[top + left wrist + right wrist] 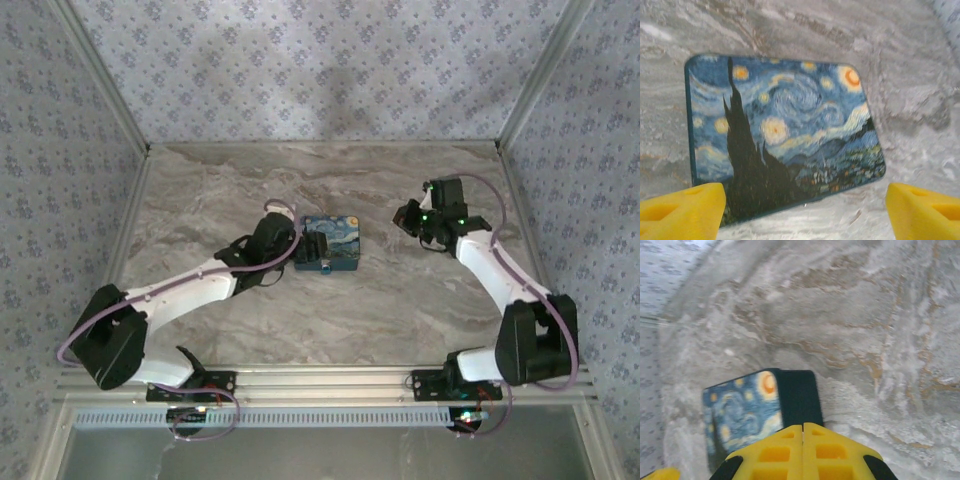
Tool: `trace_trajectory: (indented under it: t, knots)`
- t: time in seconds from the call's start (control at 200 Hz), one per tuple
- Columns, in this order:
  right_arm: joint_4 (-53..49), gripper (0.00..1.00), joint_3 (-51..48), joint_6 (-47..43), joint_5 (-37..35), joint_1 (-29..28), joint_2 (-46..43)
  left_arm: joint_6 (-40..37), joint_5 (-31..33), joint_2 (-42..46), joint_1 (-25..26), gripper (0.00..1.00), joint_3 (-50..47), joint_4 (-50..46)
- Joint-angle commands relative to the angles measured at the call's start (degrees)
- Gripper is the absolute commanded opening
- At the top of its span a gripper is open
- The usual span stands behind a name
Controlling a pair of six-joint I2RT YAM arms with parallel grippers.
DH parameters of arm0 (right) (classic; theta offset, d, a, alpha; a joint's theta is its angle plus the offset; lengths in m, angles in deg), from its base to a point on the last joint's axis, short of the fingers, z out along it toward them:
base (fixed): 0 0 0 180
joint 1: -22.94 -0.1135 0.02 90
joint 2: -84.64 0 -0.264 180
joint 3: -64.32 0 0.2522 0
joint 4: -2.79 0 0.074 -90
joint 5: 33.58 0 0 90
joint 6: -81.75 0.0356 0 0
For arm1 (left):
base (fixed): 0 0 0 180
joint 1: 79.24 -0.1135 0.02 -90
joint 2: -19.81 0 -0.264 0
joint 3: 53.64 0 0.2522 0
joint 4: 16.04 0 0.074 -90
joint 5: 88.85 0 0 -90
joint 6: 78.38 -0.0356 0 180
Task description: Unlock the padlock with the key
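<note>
- Pale blue-grey wallpaper walls (300, 70) with a small flower print close in the back and both sides, held in a silver aluminium frame (330, 381) that also runs along the near edge.
- A grey-and-tan marbled counter (400, 310) carries everything.
- The white-and-black left arm (190, 290) reaches in from the near left corner towards the middle. The white-and-black right arm (490, 262) rises from the near right corner, its wrist well to the right of the middle.
- A flat rectangular tin box (338, 246) with rounded corners lies near the middle of the counter, lid shut. The lid bears a print of a swirling blue night sky with yellow stars, a crescent moon and a dark cypress. Its side wall is dark. What it contains cannot be told.
- The yellow left fingers (685, 210) stand wide apart over the box's left end, one tip over the lid's corner, the other over bare counter, holding nothing.
- The yellow right fingers (803, 440) are pressed together with most likely something thin between them, up off the counter, the box ahead of them.
- A small pale-blue bit (325, 267) sits at the box's near edge in the top view; too small to tell whether it is the padlock or the key.
</note>
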Motion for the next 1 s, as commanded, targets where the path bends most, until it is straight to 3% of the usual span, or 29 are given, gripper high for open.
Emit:
trace_trajectory:
  t: [0.0, 0.24, 0.62, 0.994]
  knots:
    - [2.26, 0.0, -0.51, 0.53, 4.16, 0.11, -4.25, 1.14, -5.56, 1.7, -1.41, 0.82, 3.98, 4.02]
    - [7.03, 0.0, 0.76, 0.44, 7.53, -2.85, -9.77, 5.49, -15.1, -0.55, -3.49, 0.77, 8.21, 12.12]
    - [19.08, 0.0, -2.38, 11.74, 16.01, -5.49, -10.26, 9.67, -23.18, -5.26, -3.5, 0.69, 10.78, 24.61]
    - [17.17, 0.0, -2.77, 7.5, 9.95, -9.11, -12.39, 14.76, -26.59, -10.22, -1.41, 0.61, 14.23, 29.04]
